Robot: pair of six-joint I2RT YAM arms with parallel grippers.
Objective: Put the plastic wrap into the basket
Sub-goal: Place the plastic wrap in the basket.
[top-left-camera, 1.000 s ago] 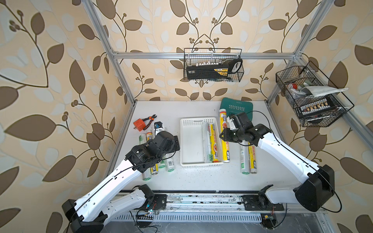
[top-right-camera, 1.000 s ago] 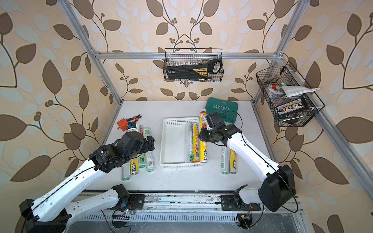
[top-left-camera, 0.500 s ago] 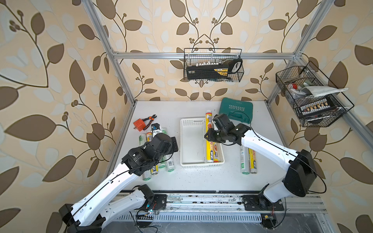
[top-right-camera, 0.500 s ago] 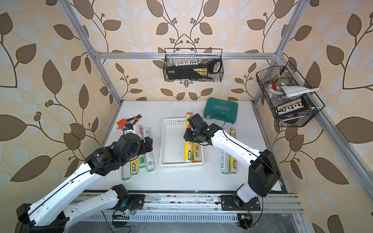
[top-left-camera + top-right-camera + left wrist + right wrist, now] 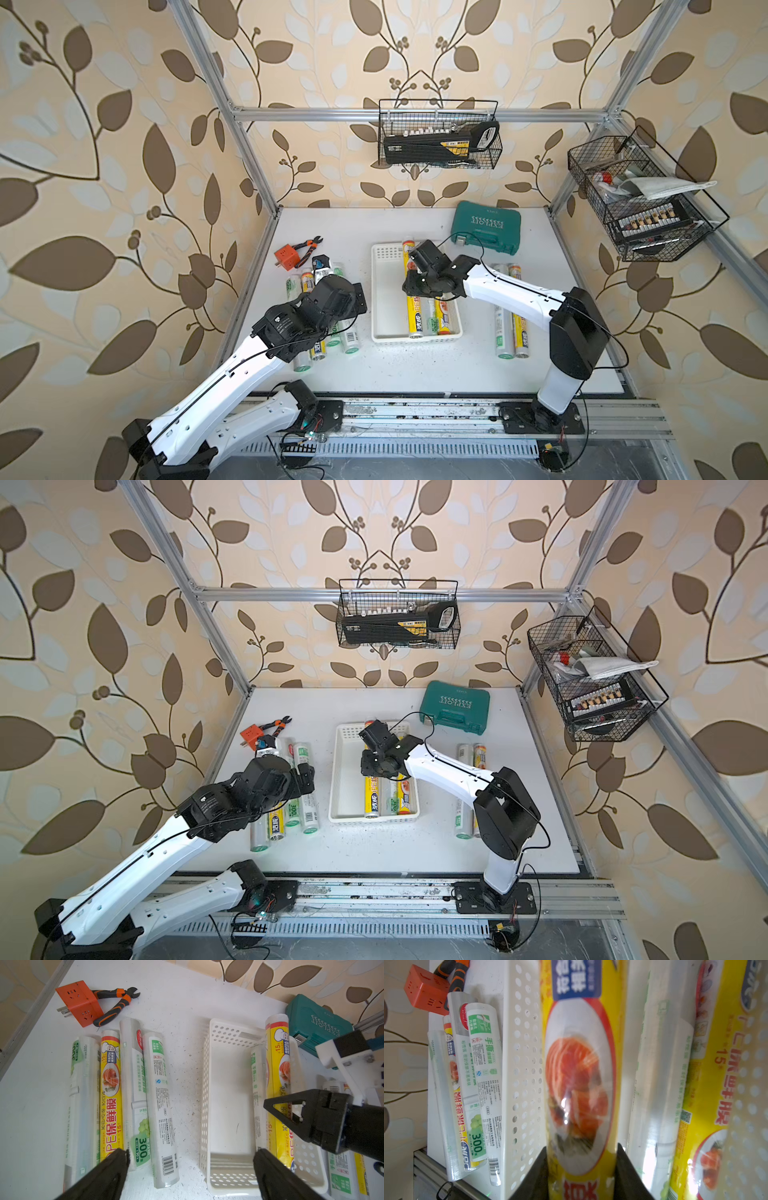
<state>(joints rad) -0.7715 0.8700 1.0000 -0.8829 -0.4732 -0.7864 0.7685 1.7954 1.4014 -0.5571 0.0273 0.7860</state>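
One yellow food-print plastic wrap roll (image 5: 579, 1076) clamped tight in right gripper (image 5: 581, 1150), over shallow white perforated plastic basket (image 5: 386, 307); far end seems to overhang rim ahead of fingers. Draw back, level, lower beside silvery roll (image 5: 660, 1084), then release. Left gripper (image 5: 191, 1151) gaping, empty, above four table rolls (image 5: 133, 1088).

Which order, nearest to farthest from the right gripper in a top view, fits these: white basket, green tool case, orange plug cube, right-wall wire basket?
1. white basket: directly beneath the right gripper, which is shut on a yellow roll.
2. green tool case: back right of the table.
3. orange plug cube: beyond the basket, left side.
4. wire basket: hung on the right wall.
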